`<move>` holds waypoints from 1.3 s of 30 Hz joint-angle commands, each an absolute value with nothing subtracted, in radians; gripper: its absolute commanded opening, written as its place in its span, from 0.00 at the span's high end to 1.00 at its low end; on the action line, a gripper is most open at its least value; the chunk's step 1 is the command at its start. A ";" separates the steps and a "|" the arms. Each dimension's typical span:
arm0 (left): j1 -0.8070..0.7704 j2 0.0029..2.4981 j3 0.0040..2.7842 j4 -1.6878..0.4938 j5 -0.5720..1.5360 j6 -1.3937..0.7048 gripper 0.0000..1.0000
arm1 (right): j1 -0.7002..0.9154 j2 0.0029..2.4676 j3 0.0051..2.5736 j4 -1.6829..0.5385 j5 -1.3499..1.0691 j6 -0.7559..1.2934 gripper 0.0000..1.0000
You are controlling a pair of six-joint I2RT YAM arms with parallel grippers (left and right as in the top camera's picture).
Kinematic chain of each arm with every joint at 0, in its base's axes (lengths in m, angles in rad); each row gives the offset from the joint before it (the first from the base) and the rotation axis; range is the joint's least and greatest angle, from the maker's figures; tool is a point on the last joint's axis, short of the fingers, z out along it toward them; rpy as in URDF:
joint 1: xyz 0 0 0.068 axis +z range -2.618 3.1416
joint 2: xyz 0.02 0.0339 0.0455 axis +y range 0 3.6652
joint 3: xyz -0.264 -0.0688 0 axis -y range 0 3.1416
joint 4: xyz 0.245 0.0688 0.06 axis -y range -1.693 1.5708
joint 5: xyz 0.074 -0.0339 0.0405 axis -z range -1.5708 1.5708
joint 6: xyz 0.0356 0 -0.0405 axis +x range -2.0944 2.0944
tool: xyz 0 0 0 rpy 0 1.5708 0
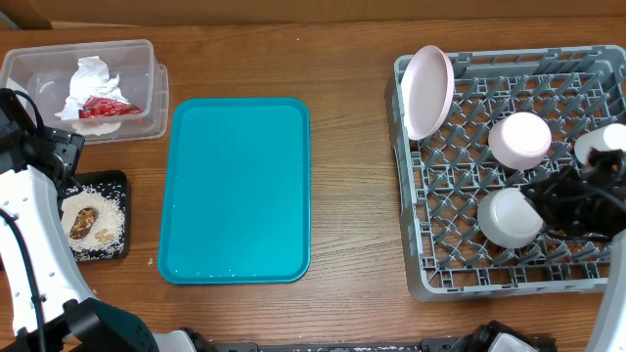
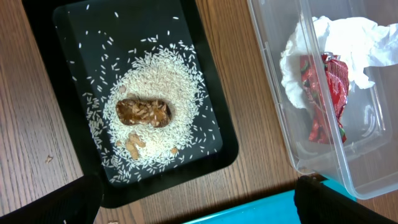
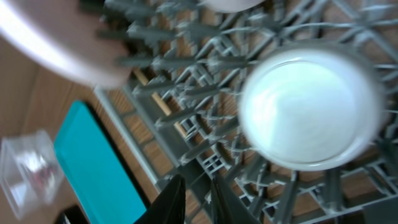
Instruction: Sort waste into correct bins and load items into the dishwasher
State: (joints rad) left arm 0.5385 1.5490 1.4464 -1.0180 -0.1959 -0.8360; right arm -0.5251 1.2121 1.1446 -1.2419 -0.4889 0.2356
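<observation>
The clear tub (image 1: 147, 59) holds the crumpled napkin (image 1: 90, 80) and red wrapper (image 1: 110, 106); both also show in the left wrist view, napkin (image 2: 348, 34) and wrapper (image 2: 323, 93). The black tray (image 1: 112, 181) holds rice (image 2: 161, 81) and brown lumps (image 2: 143, 112). My left gripper (image 2: 193, 205) is open and empty, above the table between the black tray and the tub. The grey dish rack (image 1: 430, 274) holds the large plate (image 1: 427, 91) on edge, a smaller dish (image 1: 519, 139), the cup (image 1: 599, 145) and the upturned bowl (image 1: 509, 217). My right gripper (image 3: 198, 199) is partly open and empty above the rack, beside the bowl (image 3: 311, 106).
The teal serving tray (image 1: 235, 191) lies in the middle of the table, with nothing on it. My right arm (image 1: 582, 200) reaches over the rack's right side. The right wrist view is blurred.
</observation>
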 commanded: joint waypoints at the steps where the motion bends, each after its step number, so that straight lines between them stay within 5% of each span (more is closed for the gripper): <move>1: 0.536 1.556 1.448 -1.017 -0.210 -0.846 0.00 | -0.437 1.084 1.174 -1.235 -0.479 0.240 0.82; 11: 0.536 1.556 1.448 -1.017 -0.210 -0.846 0.00 | -0.347 0.706 1.133 -1.193 -0.468 0.210 0.74; 12: 0.536 1.556 1.448 -1.017 -0.210 -0.846 0.00 | -0.347 0.672 1.126 -1.190 -0.468 0.210 0.64; 13: 0.536 1.556 1.448 -1.017 -0.210 -0.846 0.00 | -0.347 0.642 1.119 -1.193 -0.468 0.210 0.09; 14: 0.536 1.556 1.448 -1.017 -0.210 -0.846 0.00 | -0.347 0.620 1.116 -1.209 -0.468 0.210 0.00; 39: 0.536 1.556 1.448 -1.017 -0.210 -0.846 0.00 | -0.255 0.603 1.116 -1.361 -0.445 0.226 0.00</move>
